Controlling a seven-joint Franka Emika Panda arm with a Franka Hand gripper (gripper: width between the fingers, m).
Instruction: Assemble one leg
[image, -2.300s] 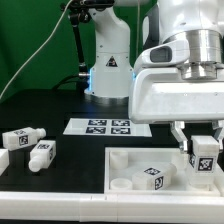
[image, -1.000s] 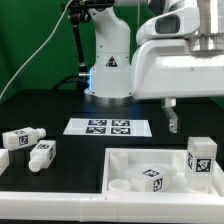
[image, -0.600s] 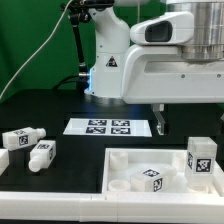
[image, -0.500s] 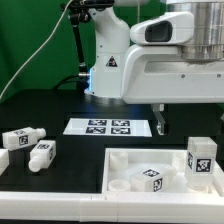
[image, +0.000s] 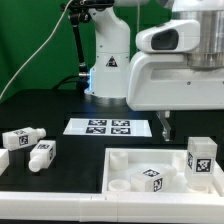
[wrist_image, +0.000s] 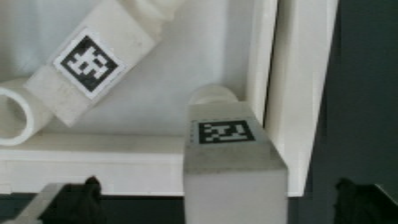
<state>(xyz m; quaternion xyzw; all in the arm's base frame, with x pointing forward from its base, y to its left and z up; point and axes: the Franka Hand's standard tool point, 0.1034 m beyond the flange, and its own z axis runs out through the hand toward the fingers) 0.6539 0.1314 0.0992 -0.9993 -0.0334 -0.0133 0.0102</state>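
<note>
The leg (image: 203, 157) stands upright in a corner of the large white tray-like piece (image: 125, 153), its square tag facing the exterior camera. It sits below the tool (wrist_image: 217, 198) and apart from it. The tool is spread wide and grips nothing. In the wrist view its two dark fingertips (wrist_image: 75, 195) show far to either side of the leg's tagged top, neither touching it. In the exterior view only one finger (image: 165, 125) shows under the broad white tool body, hanging off to the exterior view's left of the leg. The tray's raised wall (wrist_image: 294, 70) runs just beside the leg, between it and one fingertip; whether wall and leg touch I cannot tell. On the leg's other side, under the opposite fingertip's side, a second leg (wrist_image: 98, 60) lies tilted on the tray floor, near but apart, with a round socket (wrist_image: 15, 110) just beside its lower end. Farther from the tool, well apart on the black surface (image: 60, 105), two more legs lie on their sides, one (image: 22, 136) just behind the other (image: 41, 153). The marker board (image: 107, 126) lies flat between them and the tool, behind the tray. The arm's white base (image: 108, 65) rises beyond it.
</note>
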